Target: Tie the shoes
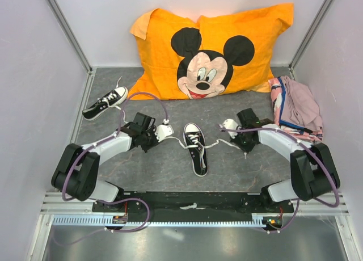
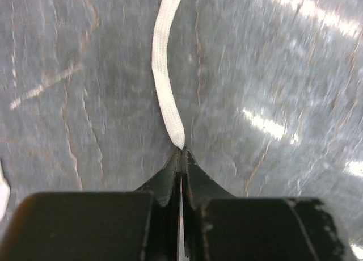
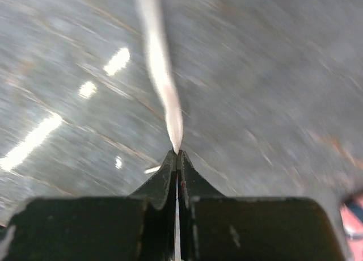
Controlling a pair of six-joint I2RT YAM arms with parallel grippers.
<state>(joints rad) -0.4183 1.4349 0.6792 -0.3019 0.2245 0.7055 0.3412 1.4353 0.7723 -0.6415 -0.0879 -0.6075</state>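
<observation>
Centre shoe [image 1: 196, 148] lay on its sole between the two grippers, toe away from the arm bases. It was laced through the eyelets, with no knot or bow visible. Its left lace [image 2: 161, 74] ran out to the left gripper [image 2: 181, 153], whose jaws were pinched tight on the lace tip. Ahead of the fingertips the lace lay on the table [image 1: 170, 176] in a slight curve. Right lace [image 3: 160, 74] was the same: it ran to the right gripper [image 3: 177, 154], jaws closed on its end. That view was blurred, so detail was poor. Each gripper sat near the shoe, one on either side, low at the table.

Second shoe [image 1: 105, 102] lay well apart, beyond and outboard of the left gripper. A lace trailed loose from it, it looked untied, and no gripper was near it. Further out, a Mickey Mouse pillow [image 1: 210, 51] sat well beyond both grippers at the back wall. A pink cloth [image 1: 298, 108] lay outboard of the right gripper.

Progress, as judged: early. Both lace ends of the centre shoe were grasped, so the pickup step looked done. Crossing the laces, pulling the first knot, forming loops and cinching the bow were all left. The second shoe was not started at all.
</observation>
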